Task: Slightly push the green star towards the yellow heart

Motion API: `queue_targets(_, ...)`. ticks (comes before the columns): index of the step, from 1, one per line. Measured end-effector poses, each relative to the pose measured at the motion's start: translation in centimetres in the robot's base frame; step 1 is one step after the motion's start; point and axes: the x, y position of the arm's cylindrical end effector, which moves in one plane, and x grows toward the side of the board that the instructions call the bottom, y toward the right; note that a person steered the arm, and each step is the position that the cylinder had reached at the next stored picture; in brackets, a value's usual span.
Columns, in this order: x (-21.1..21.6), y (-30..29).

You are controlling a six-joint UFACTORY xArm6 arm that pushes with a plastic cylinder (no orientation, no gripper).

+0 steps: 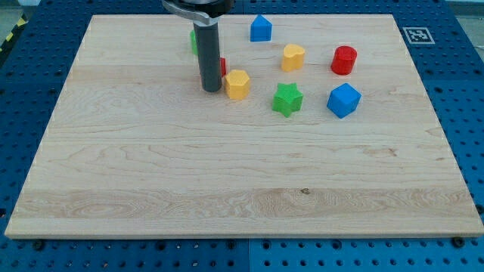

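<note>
The dark rod's tip (211, 90), nothing held, is seen left of the green star-shaped block (287, 99). The yellow heart-shaped block (293, 57) lies directly above the star, towards the view's top.

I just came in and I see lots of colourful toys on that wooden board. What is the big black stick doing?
A robot arm's dark rod is sliding along the wooden board to push small blocks. Its tip sits at the view's left of the yellow hexagon-like block, with a red block and a green block partly hidden behind the rod. The green star block lies untouched, well to the view's right of the tip, just below the yellow heart block.
</note>
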Motion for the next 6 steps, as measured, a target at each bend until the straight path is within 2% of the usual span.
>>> queue_targets(2, -0.7, 0.0)
queue_targets(3, 3.2, 0.9)
queue_targets(4, 5.8, 6.2)
queue_targets(5, 5.8, 13.0)
queue_targets(6, 5.8, 15.6)
